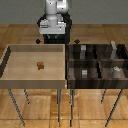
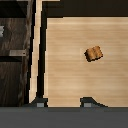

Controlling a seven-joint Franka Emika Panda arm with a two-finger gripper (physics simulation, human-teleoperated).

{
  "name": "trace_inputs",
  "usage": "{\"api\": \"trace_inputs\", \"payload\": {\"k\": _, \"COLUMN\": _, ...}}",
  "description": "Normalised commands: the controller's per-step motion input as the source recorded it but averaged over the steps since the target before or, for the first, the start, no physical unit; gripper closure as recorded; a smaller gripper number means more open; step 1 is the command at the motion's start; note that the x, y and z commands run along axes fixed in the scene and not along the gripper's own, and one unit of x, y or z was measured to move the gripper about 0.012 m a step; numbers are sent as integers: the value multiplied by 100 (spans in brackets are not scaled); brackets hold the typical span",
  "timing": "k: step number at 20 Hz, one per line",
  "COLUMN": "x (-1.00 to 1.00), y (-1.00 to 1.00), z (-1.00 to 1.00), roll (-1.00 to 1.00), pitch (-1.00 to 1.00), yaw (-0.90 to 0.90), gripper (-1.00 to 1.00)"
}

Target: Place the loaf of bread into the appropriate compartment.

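Observation:
The loaf of bread (image 1: 40, 64) is a tiny orange-brown block lying near the middle of the light wooden tray (image 1: 10, 75) on the exterior view's left. In the wrist view the loaf of bread (image 2: 93, 53) rests on the tray floor, well apart from my gripper (image 2: 65, 103). The gripper is open and empty; only its two dark fingertips (image 2: 40, 103) show, spread wide at the frame's edge. The arm (image 1: 52, 20) is held high behind the tray's back wall.
A dark wooden organiser (image 1: 70, 75) with several compartments stands on the exterior view's right, touching the tray. Small grey objects (image 1: 85, 73) sit in some of its compartments. The divider wall (image 2: 37, 50) between tray and organiser shows in the wrist view.

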Motion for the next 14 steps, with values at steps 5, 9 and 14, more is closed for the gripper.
{"api": "trace_inputs", "payload": {"k": 5, "x": 0, "y": -20, "z": 0, "roll": 0, "pitch": 0, "yaw": 0, "gripper": -100}}
{"api": "trace_inputs", "payload": {"k": 9, "x": 0, "y": -50, "z": 0, "roll": 0, "pitch": 0, "yaw": 0, "gripper": -100}}
{"api": "trace_inputs", "payload": {"k": 14, "x": 0, "y": -100, "z": 0, "roll": 0, "pitch": 0, "yaw": 0, "gripper": -100}}
